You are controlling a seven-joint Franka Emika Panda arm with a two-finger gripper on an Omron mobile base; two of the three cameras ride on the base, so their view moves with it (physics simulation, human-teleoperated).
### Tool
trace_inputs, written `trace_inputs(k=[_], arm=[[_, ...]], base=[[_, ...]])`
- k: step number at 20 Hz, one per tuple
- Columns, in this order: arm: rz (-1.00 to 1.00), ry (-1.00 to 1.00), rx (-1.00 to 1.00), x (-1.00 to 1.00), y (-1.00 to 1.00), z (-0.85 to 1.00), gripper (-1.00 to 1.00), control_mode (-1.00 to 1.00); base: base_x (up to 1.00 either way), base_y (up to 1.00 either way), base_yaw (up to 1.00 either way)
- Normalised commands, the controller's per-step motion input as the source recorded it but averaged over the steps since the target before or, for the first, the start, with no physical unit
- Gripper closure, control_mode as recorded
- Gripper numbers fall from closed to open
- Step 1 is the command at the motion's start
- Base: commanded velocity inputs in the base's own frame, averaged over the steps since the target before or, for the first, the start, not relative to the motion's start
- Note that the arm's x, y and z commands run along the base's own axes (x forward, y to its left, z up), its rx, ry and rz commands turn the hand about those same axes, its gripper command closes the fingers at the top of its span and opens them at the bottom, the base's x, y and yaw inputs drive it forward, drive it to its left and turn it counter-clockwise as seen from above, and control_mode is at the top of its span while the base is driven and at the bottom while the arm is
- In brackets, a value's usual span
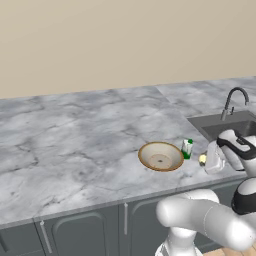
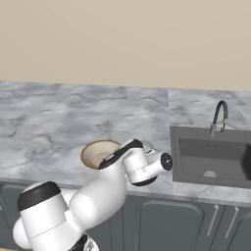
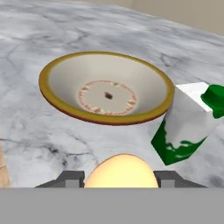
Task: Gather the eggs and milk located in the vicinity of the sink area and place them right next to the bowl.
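While the tool grips an egg, milk touches the bowl rim.

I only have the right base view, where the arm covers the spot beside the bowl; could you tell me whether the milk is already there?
Observer: Yes. In the left base view the milk stands upright on the counter, right beside the bowl, on its sink side.
Operator: Thank you. Is the gripper carrying anything?
Observer: In the hand view an egg sits between the fingertips of the gripper, which is closed on it.
Operator: And where is that egg relative to the bowl?
Observer: In the left base view it is near the counter's front edge, just past the milk from the bowl, low over the surface; whether it touches the counter I cannot tell.
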Motion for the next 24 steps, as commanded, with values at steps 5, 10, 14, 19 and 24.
trace_inputs(k=[5, 10, 14, 19, 24], arm=[[-0.08, 0.00, 0.00, 0.08, 0.22, -0.24, 1.00, -1.00], [0.00, 0.00, 0.00, 0.33, 0.03, -0.22, 1.00, -1.00], [0.00, 0.00, 0.00, 0.22, 0.00, -0.25, 1.00, -1.00], [0.04, 0.00, 0.00, 0.03, -0.13, -0.12, 1.00, -1.00], [0.09, 0.00, 0.00, 0.12, -0.09, 0.00, 1.00, -1.00]], base=[[0.00, 0.00, 0.00], [0.00, 0.00, 0.00], [0.00, 0.00, 0.00], [0.00, 0.00, 0.00], [0.00, 0.00, 0.00]])
